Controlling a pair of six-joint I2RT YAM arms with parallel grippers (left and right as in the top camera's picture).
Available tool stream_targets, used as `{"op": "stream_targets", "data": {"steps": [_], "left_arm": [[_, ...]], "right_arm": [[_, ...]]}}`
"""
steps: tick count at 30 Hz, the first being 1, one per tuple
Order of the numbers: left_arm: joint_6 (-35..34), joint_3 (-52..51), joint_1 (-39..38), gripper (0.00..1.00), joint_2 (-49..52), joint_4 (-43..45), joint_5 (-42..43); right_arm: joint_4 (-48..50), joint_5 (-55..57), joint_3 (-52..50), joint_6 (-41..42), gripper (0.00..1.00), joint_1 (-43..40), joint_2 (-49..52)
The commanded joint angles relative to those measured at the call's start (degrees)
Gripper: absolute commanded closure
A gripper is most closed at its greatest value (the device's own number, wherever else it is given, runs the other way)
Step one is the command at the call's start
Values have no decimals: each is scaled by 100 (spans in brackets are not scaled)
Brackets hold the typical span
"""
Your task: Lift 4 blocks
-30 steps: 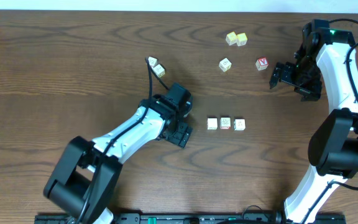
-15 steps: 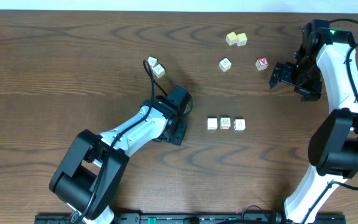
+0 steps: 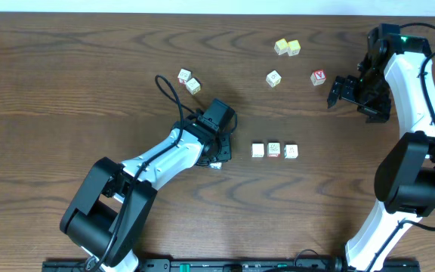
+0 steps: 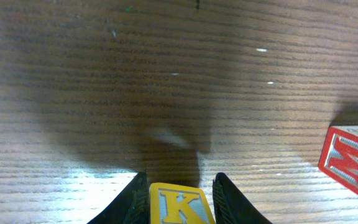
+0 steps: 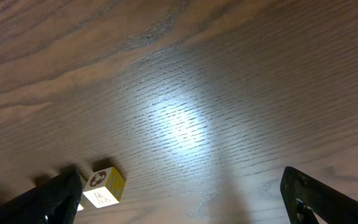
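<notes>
We are clenching our left fingers on the K block near the worktop's centre. The row of three blocks is lying at three o'clock from it, nearest this arm. Our right fingers are hanging released at two o'clock.

Dark wood-grain table, glossy with glare, pale strip beyond.
</notes>
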Motion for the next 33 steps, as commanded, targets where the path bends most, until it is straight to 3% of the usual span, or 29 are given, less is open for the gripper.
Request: {"op": "stream_targets", "data": {"steps": [1,4,7,10,14,21,28,33], "left_arm": [[-297,-57,44,64,46,13,-28],[-293,-44,111,63,44,42,-24],[-61,33,232,47,28,-37,48],[509,175,306,38,26,-326,197],[1360,181,293,36,28,-485,1008],[1676,175,68,36,31,-640,1043],[1587,175,33,35,31,-671,973],[1060,175,33,35,31,-691,280]], "right_arm": [[11,-22,-26,-90,1,31,-177],[9,-24,-24,-90,1,31,-177],[9,-24,-26,-90,1,31,-177],[7,-24,-26,-90,1,31,-177],[13,-22,-26,-90,1,31,-177],[20,-24,-26,-90,1,31,-177],[11,-24,-26,-87,1,31,-177],[11,-24,-26,-90,1,31,-177]]}}
